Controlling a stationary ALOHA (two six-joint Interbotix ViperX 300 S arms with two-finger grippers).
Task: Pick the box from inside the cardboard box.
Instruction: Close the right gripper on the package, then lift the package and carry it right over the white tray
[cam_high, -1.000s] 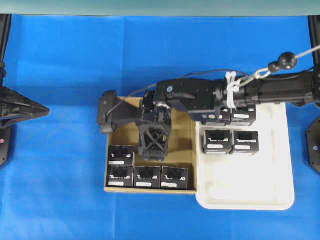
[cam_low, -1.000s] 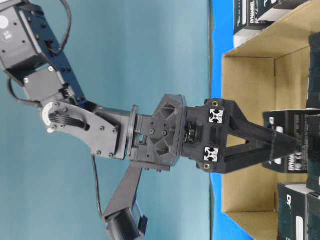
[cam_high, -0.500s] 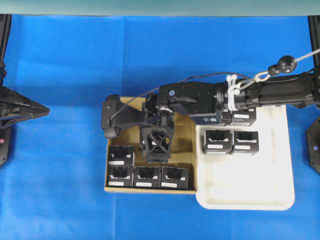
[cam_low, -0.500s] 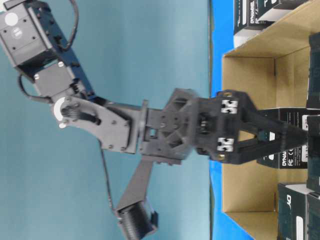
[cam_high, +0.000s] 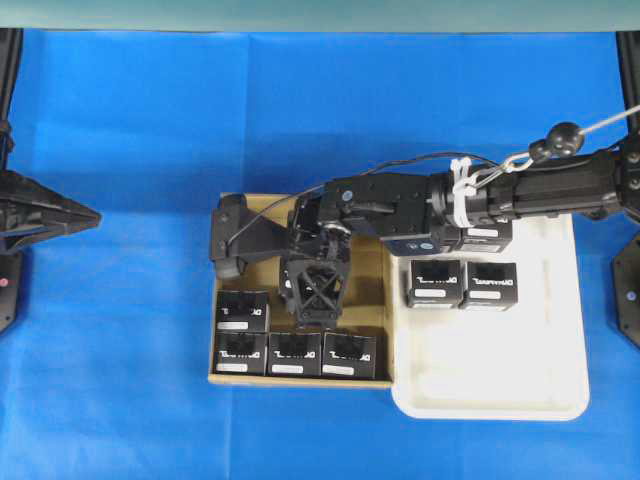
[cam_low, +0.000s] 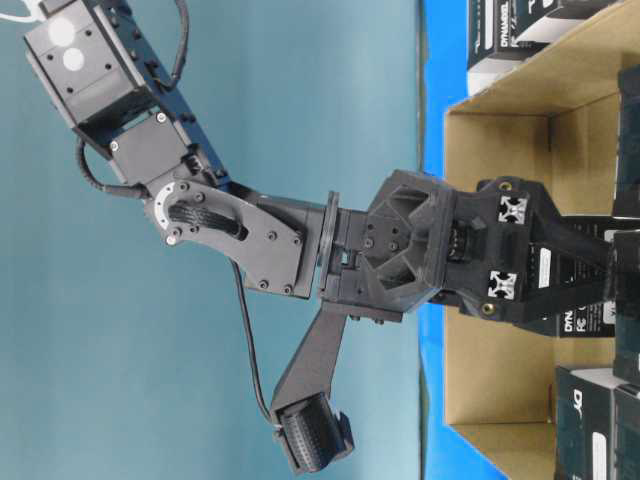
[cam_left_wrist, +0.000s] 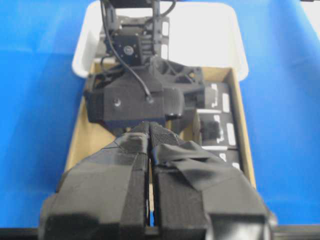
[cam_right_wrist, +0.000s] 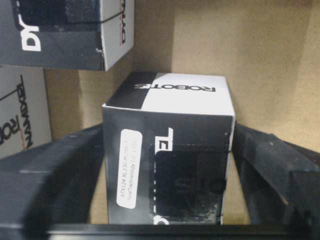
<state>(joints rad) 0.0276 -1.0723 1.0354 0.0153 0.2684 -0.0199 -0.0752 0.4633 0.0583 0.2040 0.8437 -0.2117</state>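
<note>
The cardboard box (cam_high: 368, 300) lies at the table's middle with several black boxes along its left and front sides, such as one at the left (cam_high: 242, 310). My right gripper (cam_high: 316, 305) reaches across and down into it. In the right wrist view the right gripper (cam_right_wrist: 169, 150) is open and straddles one upright black box (cam_right_wrist: 175, 100), with a thin gap of tan floor on each side. My left gripper (cam_high: 88, 214) is shut and empty at the far left; its fingers (cam_left_wrist: 132, 150) press together.
A white tray (cam_high: 500, 380) adjoins the carton's right side and holds black boxes (cam_high: 434, 282) at its back, two partly under my right arm. More boxes (cam_right_wrist: 55, 35) stand close to the straddled one. The carton wall (cam_low: 500, 160) rises behind the gripper.
My right gripper has come down and forward into the carton, and its fingers now stand on both sides of the black box. The left arm has not moved.
</note>
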